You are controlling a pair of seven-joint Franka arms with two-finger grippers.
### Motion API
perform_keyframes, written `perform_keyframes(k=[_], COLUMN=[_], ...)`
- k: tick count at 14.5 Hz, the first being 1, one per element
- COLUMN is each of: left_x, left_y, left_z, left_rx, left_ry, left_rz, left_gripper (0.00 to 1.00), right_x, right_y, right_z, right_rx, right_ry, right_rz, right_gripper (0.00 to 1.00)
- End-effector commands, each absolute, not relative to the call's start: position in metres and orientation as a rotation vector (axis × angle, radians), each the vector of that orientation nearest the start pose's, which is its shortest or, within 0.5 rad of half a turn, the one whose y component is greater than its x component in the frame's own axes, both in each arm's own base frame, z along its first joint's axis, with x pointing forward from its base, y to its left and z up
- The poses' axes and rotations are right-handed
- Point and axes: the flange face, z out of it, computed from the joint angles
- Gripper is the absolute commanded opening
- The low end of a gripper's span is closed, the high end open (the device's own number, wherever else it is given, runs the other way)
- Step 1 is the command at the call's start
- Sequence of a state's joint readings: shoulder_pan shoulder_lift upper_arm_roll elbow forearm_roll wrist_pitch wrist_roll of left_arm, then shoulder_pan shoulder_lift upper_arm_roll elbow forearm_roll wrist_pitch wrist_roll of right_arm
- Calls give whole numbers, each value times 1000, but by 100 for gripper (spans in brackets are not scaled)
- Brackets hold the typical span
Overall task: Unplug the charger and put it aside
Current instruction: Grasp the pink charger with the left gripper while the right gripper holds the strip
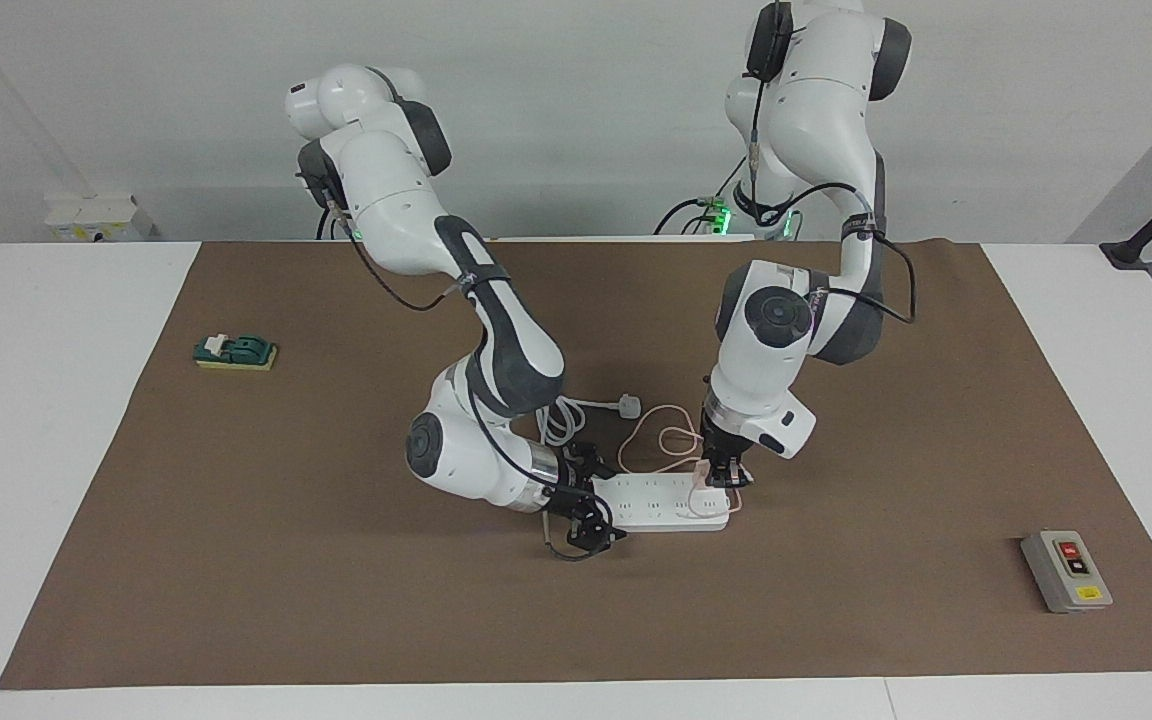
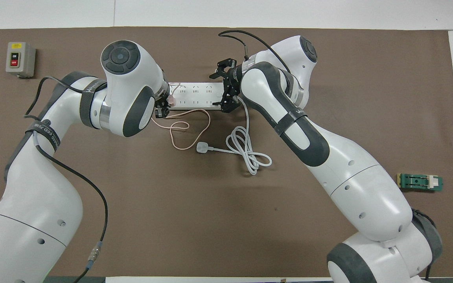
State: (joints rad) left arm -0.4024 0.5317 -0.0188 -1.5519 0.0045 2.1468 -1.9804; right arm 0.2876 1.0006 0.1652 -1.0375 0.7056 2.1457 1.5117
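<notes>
The small pale pink charger (image 1: 706,492) is plugged into the white power strip (image 1: 658,501) at the strip's end toward the left arm. It also shows in the overhead view (image 2: 172,101). Its thin pink cable (image 1: 664,432) loops on the mat nearer to the robots (image 2: 183,131). My left gripper (image 1: 725,479) points straight down onto the charger with its fingers close around it (image 2: 162,108). My right gripper (image 1: 593,502) lies low at the strip's other end, fingers spread, one at each long side of the strip (image 2: 225,89). The strip (image 2: 195,95) lies flat on the mat.
A white three-pin plug (image 1: 628,405) with a coiled thick white cord (image 2: 248,153) lies nearer to the robots than the strip. A grey on/off switch box (image 1: 1066,570) sits toward the left arm's end. A green block (image 1: 234,351) lies toward the right arm's end.
</notes>
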Motion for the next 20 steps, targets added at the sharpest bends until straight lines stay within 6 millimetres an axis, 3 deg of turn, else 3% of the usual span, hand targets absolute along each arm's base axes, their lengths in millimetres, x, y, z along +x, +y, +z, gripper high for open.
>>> perform_keyframes(k=[1, 7, 11, 20], left_x=[630, 630, 630, 629], left_y=[-282, -281, -281, -281], left_z=[344, 343, 342, 341], left_rx=[-2276, -2281, -2280, -2281], left_ry=[-2248, -2256, -2255, -2256], left_rz=[-51, -56, -56, -56], left_gripper=[0, 0, 0, 0], right_x=[726, 726, 737, 738], right_y=[331, 329, 302, 300], right_z=[238, 236, 245, 253], right_rx=[-1842, -1850, -1844, -1849], right_ry=[1713, 1715, 1716, 1681], right_rz=[713, 712, 778, 863], right_gripper=[100, 100, 100, 100])
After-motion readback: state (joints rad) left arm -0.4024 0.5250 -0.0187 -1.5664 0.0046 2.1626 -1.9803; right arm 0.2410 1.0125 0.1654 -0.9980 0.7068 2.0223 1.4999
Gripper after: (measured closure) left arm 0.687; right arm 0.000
